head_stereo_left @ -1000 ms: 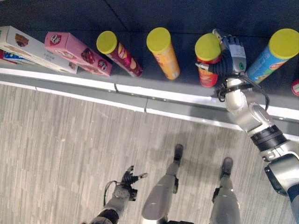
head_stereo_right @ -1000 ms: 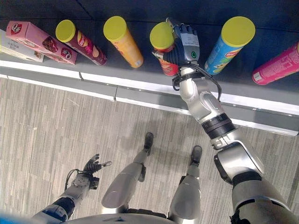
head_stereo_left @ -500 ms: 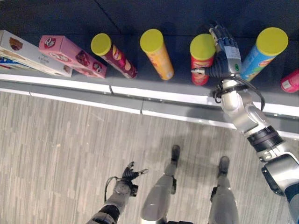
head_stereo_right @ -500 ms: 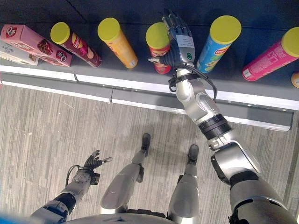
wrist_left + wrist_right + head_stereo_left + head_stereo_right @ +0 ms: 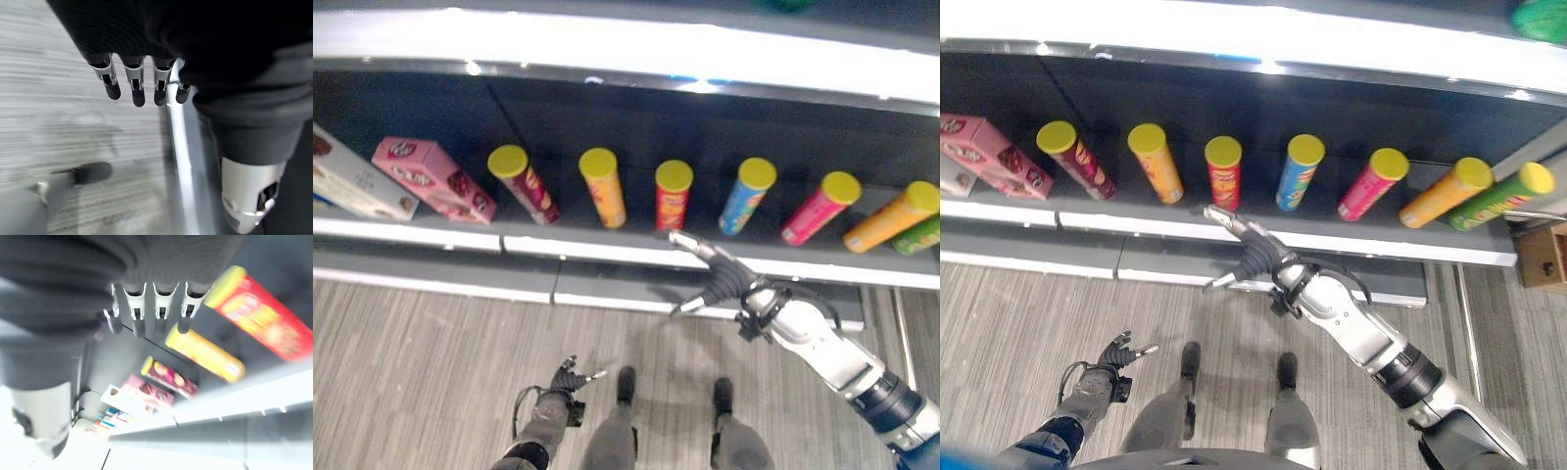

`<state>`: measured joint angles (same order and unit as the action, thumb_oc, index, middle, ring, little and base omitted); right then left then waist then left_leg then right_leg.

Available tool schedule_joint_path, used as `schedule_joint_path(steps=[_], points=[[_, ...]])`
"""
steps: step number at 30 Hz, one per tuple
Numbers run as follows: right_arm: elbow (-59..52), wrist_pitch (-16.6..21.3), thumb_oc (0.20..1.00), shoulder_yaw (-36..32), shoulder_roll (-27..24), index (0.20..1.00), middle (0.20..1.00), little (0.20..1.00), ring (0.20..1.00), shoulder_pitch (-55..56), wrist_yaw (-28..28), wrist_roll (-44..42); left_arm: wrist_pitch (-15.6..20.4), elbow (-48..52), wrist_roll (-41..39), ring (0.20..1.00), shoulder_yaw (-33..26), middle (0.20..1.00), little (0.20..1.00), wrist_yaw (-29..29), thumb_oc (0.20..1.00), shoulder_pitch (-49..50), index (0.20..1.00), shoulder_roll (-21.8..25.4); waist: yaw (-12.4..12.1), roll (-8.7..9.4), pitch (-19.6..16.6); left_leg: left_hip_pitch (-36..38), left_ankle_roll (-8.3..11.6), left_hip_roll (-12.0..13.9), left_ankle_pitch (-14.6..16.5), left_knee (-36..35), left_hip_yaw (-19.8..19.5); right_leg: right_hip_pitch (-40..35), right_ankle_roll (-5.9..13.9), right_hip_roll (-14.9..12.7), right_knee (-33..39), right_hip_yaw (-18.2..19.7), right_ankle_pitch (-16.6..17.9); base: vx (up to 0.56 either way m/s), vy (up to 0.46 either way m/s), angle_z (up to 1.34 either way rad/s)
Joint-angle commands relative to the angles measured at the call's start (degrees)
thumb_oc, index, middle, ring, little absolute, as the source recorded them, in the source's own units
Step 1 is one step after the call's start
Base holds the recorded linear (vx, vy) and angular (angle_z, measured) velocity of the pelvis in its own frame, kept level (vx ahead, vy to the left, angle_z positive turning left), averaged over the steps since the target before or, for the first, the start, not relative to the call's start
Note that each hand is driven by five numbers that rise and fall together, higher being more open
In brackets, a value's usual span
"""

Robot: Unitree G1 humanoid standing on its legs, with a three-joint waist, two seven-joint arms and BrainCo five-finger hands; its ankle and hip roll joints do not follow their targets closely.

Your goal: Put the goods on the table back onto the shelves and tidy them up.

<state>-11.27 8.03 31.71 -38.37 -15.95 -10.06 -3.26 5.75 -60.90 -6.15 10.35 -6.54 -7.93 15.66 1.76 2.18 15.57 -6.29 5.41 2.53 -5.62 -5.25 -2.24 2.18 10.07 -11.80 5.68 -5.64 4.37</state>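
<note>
The red can (image 5: pixel 673 194) stands upright on the shelf (image 5: pixel 607 245), between an orange can (image 5: pixel 603 186) on its left and a blue can (image 5: pixel 745 195) on its right. It looks light, stiff and smooth, best gripped round its middle. Its print is unreadable. The right hand (image 5: pixel 720 281), fingers apart and empty, hovers just near of it. The left hand (image 5: pixel 566 377) hangs low, fingers relaxed.

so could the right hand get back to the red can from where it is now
Probably yes. The right hand hangs open just in front of the shelf edge, right below the red can, and nothing stands between them.
</note>
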Motion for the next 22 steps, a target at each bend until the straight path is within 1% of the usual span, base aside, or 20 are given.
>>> schedule_joint_path(steps=[1,3,4,5,7,8,9,11,12,13,14,16,17,18,20,21,22], points=[[-0.56,1.74,1.000,-0.49,-2.99,1.000,1.000,1.000,1.000,1.52,-5.99,-6.43,1.19,-2.24,2.50,1.000,0.15,1.000,1.000,1.61,1.000,2.74,1.000,1.14,-0.40,-0.18,-4.65,2.50,2.43,5.02,7.37,3.51,2.66,-2.25,2.71,-4.67,-5.09,-2.52,-7.16,0.06,-0.031,-0.11],[3.16,0.72,1.000,-2.36,-3.76,1.000,1.000,1.000,1.000,5.71,-7.53,-7.98,1.38,-1.68,2.24,1.000,-0.01,1.000,1.000,2.37,1.000,3.55,1.000,0.61,0.19,0.17,-5.59,3.85,2.57,5.49,7.67,3.66,3.30,-2.87,2.60,-4.40,-5.39,-2.35,-7.32,0.05,-0.036,-0.09],[3.12,0.72,1.000,-2.43,-3.79,1.000,1.000,1.000,1.000,5.82,-7.55,-7.98,1.38,-1.66,2.23,1.000,0.06,1.000,1.000,2.37,1.000,3.60,1.000,0.60,0.09,0.15,-5.58,3.95,2.58,5.51,7.69,3.63,3.36,-2.92,2.60,-4.38,-5.40,-2.31,-7.33,0.02,-0.035,-0.09],[6.33,-0.25,1.000,-3.14,-4.08,1.000,1.000,1.000,1.000,8.54,-8.23,-7.42,1.41,-1.63,2.12,1.000,0.06,1.000,1.000,3.06,1.000,4.04,1.000,0.28,0.50,0.23,-6.09,4.42,2.66,5.70,7.82,3.66,3.64,-3.11,2.60,-4.24,-5.44,-2.15,-7.40,0.03,-0.025,-0.18],[7.83,-0.28,1.000,-4.53,-4.56,1.000,1.000,1.000,1.000,11.03,-8.31,-7.12,1.66,-1.38,2.38,1.000,0.28,1.000,1.000,3.20,1.000,4.63,1.000,0.25,0.61,0.27,-6.61,5.05,2.71,5.86,7.99,3.55,3.89,-3.41,2.54,-4.11,-5.44,-2.06,-7.53,0.05,-0.030,-0.21],[17.37,-1.31,1.000,-5.94,-1.66,1.000,1.000,1.000,1.000,14.32,-7.58,-6.22,1.40,-1.94,1.74,1.000,0.69,1.000,1.000,4.38,1.000,5.32,1.000,-0.80,1.22,0.41,-7.35,6.05,2.77,6.28,8.12,3.44,4.30,-3.84,2.44,-3.94,-5.60,-1.87,-7.69,0.07,-0.056,-0.12],[26.07,-1.55,1.000,-8.99,2.18,1.000,1.000,1.000,1.000,18.44,-5.18,-3.59,1.26,-2.88,1.98,1.000,0.87,1.000,1.000,4.68,1.000,6.37,1.000,-1.67,1.75,0.47,-8.11,6.83,2.89,6.66,8.25,3.33,4.59,-4.13,2.34,-3.65,-5.88,-1.73,-7.93,0.09,-0.070,-0.09],[37.26,-2.73,1.000,-11.46,6.63,1.000,1.000,1.000,1.000,19.92,-2.56,-2.11,0.98,-3.22,0.90,1.000,0.56,1.000,1.000,5.10,1.000,6.90,1.000,-1.97,2.31,0.39,-8.68,7.70,2.82,6.93,8.47,3.34,4.72,-4.44,2.26,-3.48,-6.33,-1.47,-8.07,0.08,-0.051,-0.19],[41.16,-2.99,1.000,-12.56,8.39,1.000,1.000,1.000,1.000,20.64,-1.70,-1.60,1.01,-3.32,0.71,1.000,0.48,1.000,1.000,5.35,1.000,7.17,1.000,-1.71,2.37,0.38,-8.88,8.03,2.86,7.04,8.57,3.33,4.74,-4.69,2.21,-3.30,-6.49,-1.47,-8.30,0.05,-0.030,-0.17],[41.16,-2.99,1.000,-12.56,8.39,1.000,1.000,1.000,1.000,20.64,-1.70,-1.60,1.01,-3.32,0.71,1.000,0.48,1.000,1.000,5.35,1.000,7.17,1.000,-1.71,2.37,0.38,-8.88,8.04,2.86,7.04,8.57,3.33,4.74,-4.69,2.21,-3.30,-6.49,-1.46,-8.30,0.08,-0.051,-0.15],[56.30,-4.46,1.000,-15.09,13.71,1.000,1.000,1.000,1.000,19.83,1.58,-1.55,0.87,-4.20,0.08,1.000,0.78,1.000,1.000,5.87,1.000,7.06,1.000,-1.59,2.79,0.33,-9.48,8.98,2.85,7.35,8.77,3.23,4.72,-5.23,2.09,-2.98,-6.87,-1.27,-8.64,0.05,-0.038,-0.09],[56.39,-4.40,1.000,-15.08,13.77,1.000,1.000,1.000,1.000,19.77,1.60,-1.54,0.88,-4.21,0.08,1.000,0.77,1.000,1.000,5.87,1.000,7.04,1.000,-1.57,2.76,0.36,-9.41,9.06,2.86,7.36,8.78,3.22,4.74,-5.28,2.09,-2.98,-6.88,-1.26,-8.65,0.03,-0.019,-0.02],[63.90,-5.04,1.000,-16.75,16.53,1.000,1.000,1.000,1.000,18.67,3.14,-2.39,0.69,-5.00,-0.63,1.000,0.57,1.000,1.000,5.94,1.000,6.59,1.000,-1.57,2.95,0.24,-9.78,9.38,2.83,7.49,8.91,3.17,4.78,-5.43,1.99,-2.72,-6.98,-1.16,-8.84,0.00,0.000,0.00],[64.03,-4.96,1.000,-16.74,16.59,1.000,1.000,1.000,1.000,18.57,3.17,-2.39,0.70,-5.02,-0.64,1.000,0.56,1.000,1.000,5.94,1.000,6.54,1.000,-1.54,2.93,0.28,-9.67,9.49,2.84,7.50,8.93,3.16,4.81,-5.51,1.99,-2.71,-6.99,-1.14,-8.88,0.04,-0.026,-0.04],[70.55,-5.63,1.000,-17.89,19.10,1.000,1.000,1.000,1.000,17.58,4.81,-1.62,0.33,-5.94,-1.56,1.000,0.36,1.000,1.000,6.09,1.000,6.14,1.000,-1.32,3.14,0.18,-10.06,10.07,2.70,7.66,9.14,3.15,4.97,-5.84,1.92,-2.33,-7.09,-0.98,-9.05,0.03,-0.023,-0.03],[70.58,-5.62,1.000,-17.89,19.11,1.000,1.000,1.000,1.000,17.56,4.81,-1.62,0.33,-5.94,-1.56,1.000,0.35,1.000,1.000,6.10,1.000,6.13,1.000,-1.32,3.13,0.18,-10.04,10.09,2.70,7.66,9.14,3.15,4.98,-5.85,1.92,-2.33,-7.09,-0.97,-9.06,0.00,0.000,0.00],[72.88,-5.60,1.000,-18.18,19.81,1.000,1.000,1.000,1.000,17.26,5.21,-1.57,0.36,-6.32,-1.80,1.000,0.29,1.000,1.000,6.26,1.000,6.04,1.000,-1.39,3.13,0.12,-10.14,10.23,2.73,7.72,9.19,3.11,5.01,-5.97,1.87,-2.29,-7.00,-0.89,-9.07,0.00,0.000,0.00]])
